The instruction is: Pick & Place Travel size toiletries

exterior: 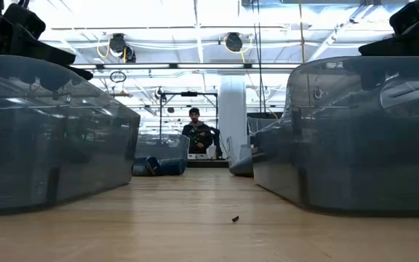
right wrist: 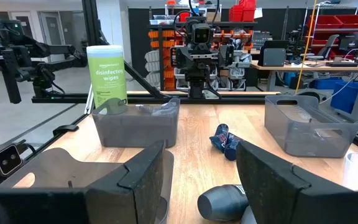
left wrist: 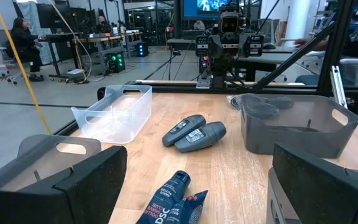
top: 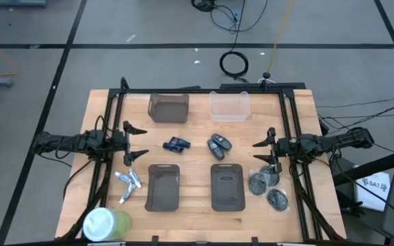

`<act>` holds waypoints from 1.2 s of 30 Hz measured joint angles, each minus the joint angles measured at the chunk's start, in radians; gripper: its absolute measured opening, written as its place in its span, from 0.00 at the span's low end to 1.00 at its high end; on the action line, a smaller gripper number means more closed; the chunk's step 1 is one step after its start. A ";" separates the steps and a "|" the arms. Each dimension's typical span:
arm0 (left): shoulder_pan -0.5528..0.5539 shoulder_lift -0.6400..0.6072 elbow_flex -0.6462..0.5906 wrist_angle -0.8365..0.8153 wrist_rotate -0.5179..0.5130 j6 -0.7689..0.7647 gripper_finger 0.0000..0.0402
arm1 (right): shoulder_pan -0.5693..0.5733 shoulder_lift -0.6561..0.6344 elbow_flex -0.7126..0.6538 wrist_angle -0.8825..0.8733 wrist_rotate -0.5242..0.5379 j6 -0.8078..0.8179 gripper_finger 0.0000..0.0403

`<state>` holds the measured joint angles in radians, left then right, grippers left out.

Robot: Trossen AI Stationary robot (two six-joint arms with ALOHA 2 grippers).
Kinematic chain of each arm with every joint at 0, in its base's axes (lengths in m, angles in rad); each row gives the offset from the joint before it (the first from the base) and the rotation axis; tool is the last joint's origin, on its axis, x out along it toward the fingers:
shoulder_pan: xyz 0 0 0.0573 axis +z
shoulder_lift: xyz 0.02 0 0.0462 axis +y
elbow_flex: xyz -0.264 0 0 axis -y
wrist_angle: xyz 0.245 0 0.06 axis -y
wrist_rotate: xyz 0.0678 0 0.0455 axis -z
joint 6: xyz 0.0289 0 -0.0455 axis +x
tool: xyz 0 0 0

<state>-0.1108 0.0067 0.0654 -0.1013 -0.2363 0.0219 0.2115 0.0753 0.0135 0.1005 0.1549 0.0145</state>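
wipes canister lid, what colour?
White lid on a green canister; the high view shows it best.

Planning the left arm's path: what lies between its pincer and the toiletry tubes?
Nothing: in the high view only bare wood separates the open left pincer from the toiletry tubes on the table.

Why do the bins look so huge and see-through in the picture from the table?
In the low view the camera sits close to the two dark bins, so they loom large; bright ceiling lights shine through their walls. In the high view they look small.
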 joint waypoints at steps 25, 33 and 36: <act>0.000 0.000 0.000 0.000 0.000 0.000 0.98 | 0.000 0.000 0.000 0.000 0.000 0.000 0.47; 0.000 0.000 0.000 0.000 0.000 0.000 0.98 | 0.000 0.000 0.000 0.000 0.000 0.001 0.47; 0.000 0.000 0.000 0.000 0.000 0.000 0.98 | 0.000 0.000 0.000 0.002 -0.002 0.088 0.46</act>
<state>-0.1108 0.0067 0.0656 -0.1014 -0.2363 0.0219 0.2115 0.0753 0.0135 0.1025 0.1528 0.1027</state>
